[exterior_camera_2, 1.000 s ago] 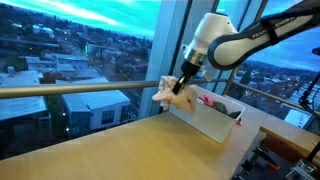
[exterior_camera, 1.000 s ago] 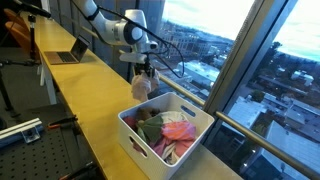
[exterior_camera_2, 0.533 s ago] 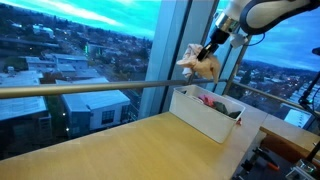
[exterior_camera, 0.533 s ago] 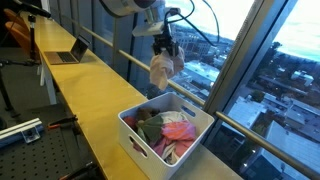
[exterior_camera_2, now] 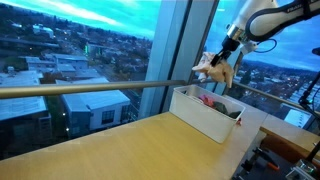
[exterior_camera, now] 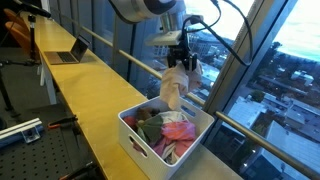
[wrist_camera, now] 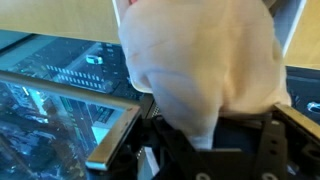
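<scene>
A pale cream cloth (exterior_camera: 176,86) hangs from my gripper (exterior_camera: 183,64), which is shut on its top edge. It dangles above the far side of a white bin (exterior_camera: 135,137) full of mixed clothes. Seen from the other side, the cloth (exterior_camera_2: 214,69) is bunched under the gripper (exterior_camera_2: 223,57), over the bin (exterior_camera_2: 195,115). In the wrist view the cloth (wrist_camera: 200,60) fills the upper middle of the picture, with the gripper's black fingers in view below.
The bin stands partway along a long yellow counter (exterior_camera: 85,95) along a tall window with a metal rail (exterior_camera_2: 90,89). A laptop (exterior_camera: 68,53) sits far back on the counter. Pink and dark garments (exterior_camera: 172,131) lie in the bin.
The arm has carried the cloth up from the counter beside the bin, then across until it hangs over the bin. The grip has stayed shut throughout.
</scene>
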### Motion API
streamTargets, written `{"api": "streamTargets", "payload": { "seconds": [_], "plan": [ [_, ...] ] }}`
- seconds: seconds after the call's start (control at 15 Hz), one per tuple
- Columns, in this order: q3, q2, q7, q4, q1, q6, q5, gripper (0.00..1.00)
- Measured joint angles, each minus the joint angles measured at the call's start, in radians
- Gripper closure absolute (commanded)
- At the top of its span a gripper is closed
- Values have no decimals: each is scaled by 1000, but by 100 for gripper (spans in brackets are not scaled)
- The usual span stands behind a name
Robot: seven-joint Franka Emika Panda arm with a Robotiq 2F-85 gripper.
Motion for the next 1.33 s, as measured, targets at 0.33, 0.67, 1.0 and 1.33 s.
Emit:
{"api": "streamTargets", "payload": {
  "seconds": [0.33,0.67,1.0,1.33],
  "plan": [
    [0,33,0,-1,-25,6,23,32],
    [8,13,0,-8,-21,17,24,0],
    [69,-3,12,-103,8,34,121,0],
    [109,-3,12,-191,15,69,220,0]
  ]
}}
